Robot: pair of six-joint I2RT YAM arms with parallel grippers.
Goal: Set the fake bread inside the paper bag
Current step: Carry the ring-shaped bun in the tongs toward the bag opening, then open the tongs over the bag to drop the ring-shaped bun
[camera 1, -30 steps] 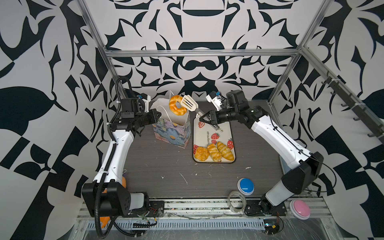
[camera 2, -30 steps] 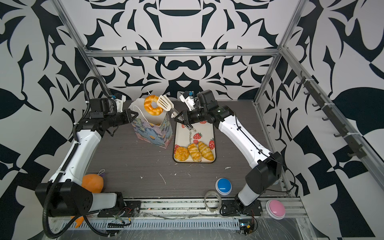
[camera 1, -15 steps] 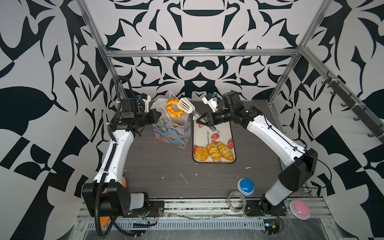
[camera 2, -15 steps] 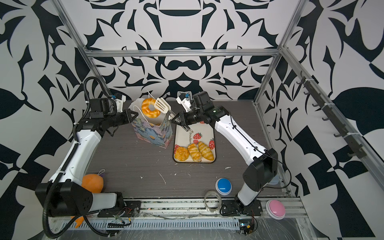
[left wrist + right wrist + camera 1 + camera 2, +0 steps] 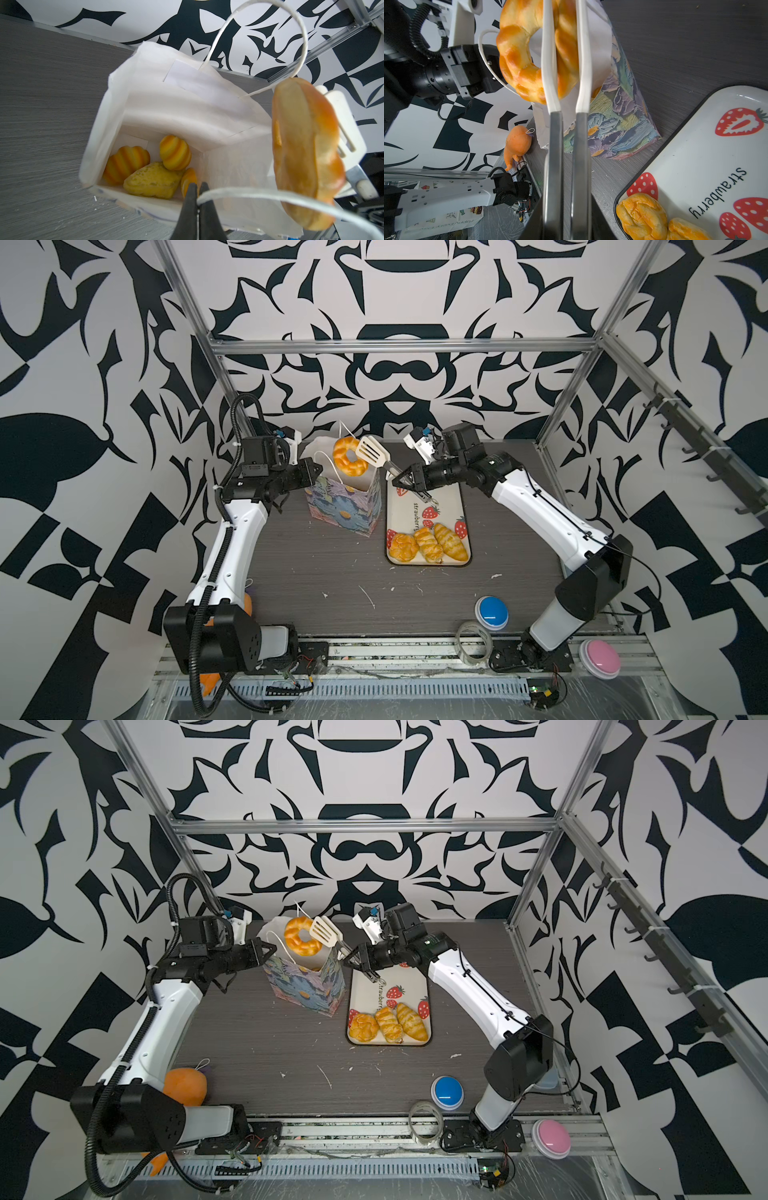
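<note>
Ring-shaped bread (image 5: 350, 456) is held in tongs (image 5: 372, 450) gripped by the partly open right gripper (image 5: 400, 481), just beyond its tips, above the paper bag (image 5: 345, 510) mouth. The bag's cord handle (image 5: 239, 190) is pinched by the closed left gripper (image 5: 198, 187). Next, the tongs likely need easing open

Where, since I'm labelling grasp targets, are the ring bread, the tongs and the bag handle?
ring bread (image 5: 341, 460): a top view, braided left side.
tongs (image 5: 373, 452): a top view, white slotted head.
bag handle (image 5: 239, 190): left wrist view, mid cord.

light: bright, even | shadows: soft | focus: tongs (image 5: 555, 166) blurred near right wrist lens
</note>
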